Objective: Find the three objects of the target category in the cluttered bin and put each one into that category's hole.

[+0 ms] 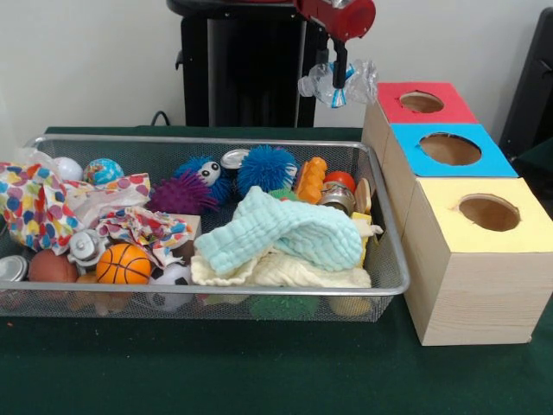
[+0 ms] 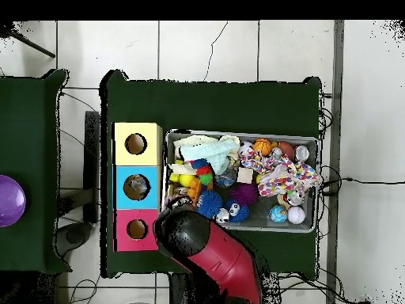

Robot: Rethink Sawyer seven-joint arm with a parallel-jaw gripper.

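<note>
My gripper (image 1: 340,79) hangs from the red arm at the top of the front view. It is shut on a clear, crumpled plastic item (image 1: 359,82) with a blue patch, held in the air. It hangs over the bin's right end, just left of the red-topped box (image 1: 393,97). The silver wire mesh bin (image 1: 207,139) is full of toys and cloths. It also shows in the overhead view (image 2: 237,133). There the red arm (image 2: 217,257) covers the gripper and the held item. I see no other clear plastic item for certain in the bin.
Three wooden boxes with round holes stand right of the bin: red-topped, blue-topped (image 1: 449,149) and yellow-topped (image 1: 488,212). The bin holds a pale blue cloth (image 1: 285,233), a spotted cloth (image 1: 34,203), a small basketball (image 1: 123,264), fuzzy balls (image 1: 266,167) and metal cans (image 1: 337,197). Something pale shows inside the blue-topped box's hole (image 2: 136,187).
</note>
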